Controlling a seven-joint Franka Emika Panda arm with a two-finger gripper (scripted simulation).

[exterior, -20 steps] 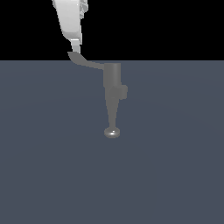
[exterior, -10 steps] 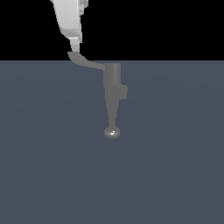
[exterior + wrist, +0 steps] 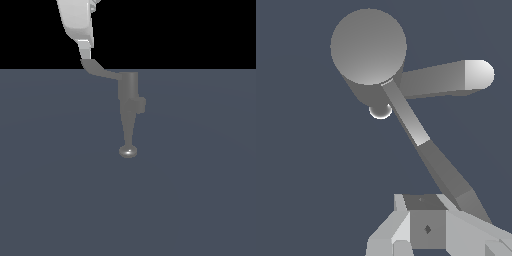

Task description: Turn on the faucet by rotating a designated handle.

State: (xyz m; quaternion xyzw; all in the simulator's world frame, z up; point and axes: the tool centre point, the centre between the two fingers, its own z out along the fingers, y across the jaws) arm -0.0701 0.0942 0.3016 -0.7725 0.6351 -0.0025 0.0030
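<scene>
The grey faucet stands upright on the dark floor, and its spout tapers down to a shiny tip. The handle curves off the body top toward the exterior view's left. My gripper comes down from above onto the handle's widened end, its fingers together. In the wrist view the faucet's round top is ahead, with the handle running from it back to my gripper. The handle's end lies against the side of the fingers, not between them.
A short side stub sticks out of the faucet body toward the exterior view's right. A flat dark grey floor spreads all around the faucet, with a black background behind it.
</scene>
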